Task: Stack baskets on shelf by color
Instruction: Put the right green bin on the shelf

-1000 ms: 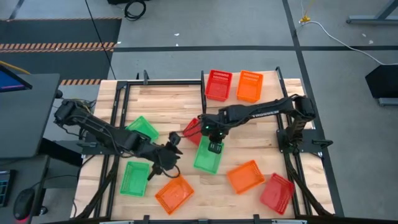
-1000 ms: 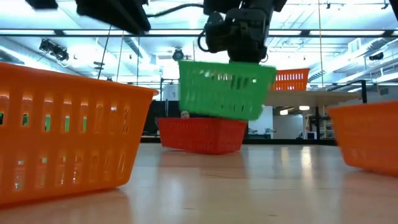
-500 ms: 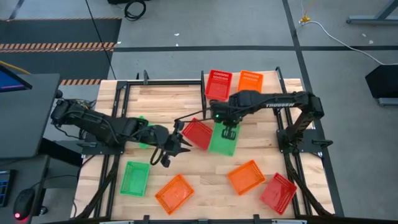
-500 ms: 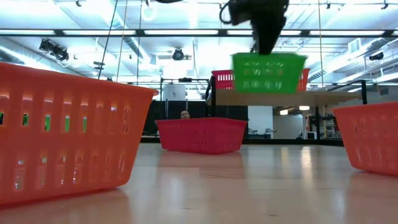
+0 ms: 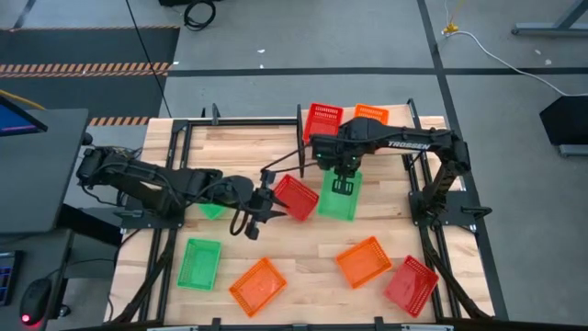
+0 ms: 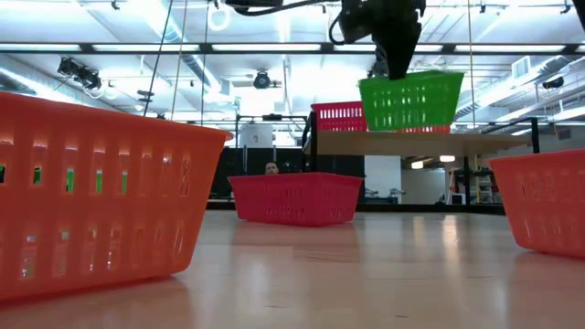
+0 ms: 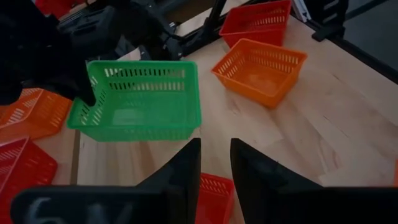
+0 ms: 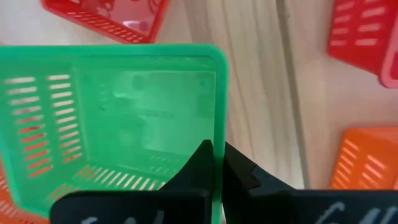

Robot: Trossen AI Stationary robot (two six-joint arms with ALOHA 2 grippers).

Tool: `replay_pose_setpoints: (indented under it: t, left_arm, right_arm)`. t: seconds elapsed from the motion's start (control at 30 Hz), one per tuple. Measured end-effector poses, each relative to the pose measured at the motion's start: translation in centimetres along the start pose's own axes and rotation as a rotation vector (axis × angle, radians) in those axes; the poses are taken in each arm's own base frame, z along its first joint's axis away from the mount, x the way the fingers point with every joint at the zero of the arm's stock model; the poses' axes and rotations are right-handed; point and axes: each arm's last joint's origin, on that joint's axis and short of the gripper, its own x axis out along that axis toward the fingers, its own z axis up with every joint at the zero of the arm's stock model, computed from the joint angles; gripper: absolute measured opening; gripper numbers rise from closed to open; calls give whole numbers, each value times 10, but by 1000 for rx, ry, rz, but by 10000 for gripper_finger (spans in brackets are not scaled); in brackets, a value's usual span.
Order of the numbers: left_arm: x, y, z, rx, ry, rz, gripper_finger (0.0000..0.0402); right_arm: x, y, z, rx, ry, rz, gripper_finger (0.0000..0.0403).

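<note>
The left gripper (image 5: 258,204) hovers mid-table, jaws apart and empty, just left of a red basket (image 5: 296,197). To the right, the right gripper (image 5: 342,187) has its jaws clamped on a green basket's (image 5: 338,198) rim, lifted near the shelf (image 6: 439,142).

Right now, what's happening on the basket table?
The right claw is shut on the rim of a green basket, carrying it in the air toward the shelf, where a red basket and an orange basket already sit. The left claw is beside another red basket mid-table.
</note>
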Motion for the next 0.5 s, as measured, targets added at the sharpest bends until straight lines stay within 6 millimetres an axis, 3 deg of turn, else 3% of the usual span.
replay_pose_setpoints:
  t: [0.5]
  left_arm:
    - [0,5,0,-46,-9,4,93]
  right_arm:
    - [1,-10,1,35,-10,-91,15]
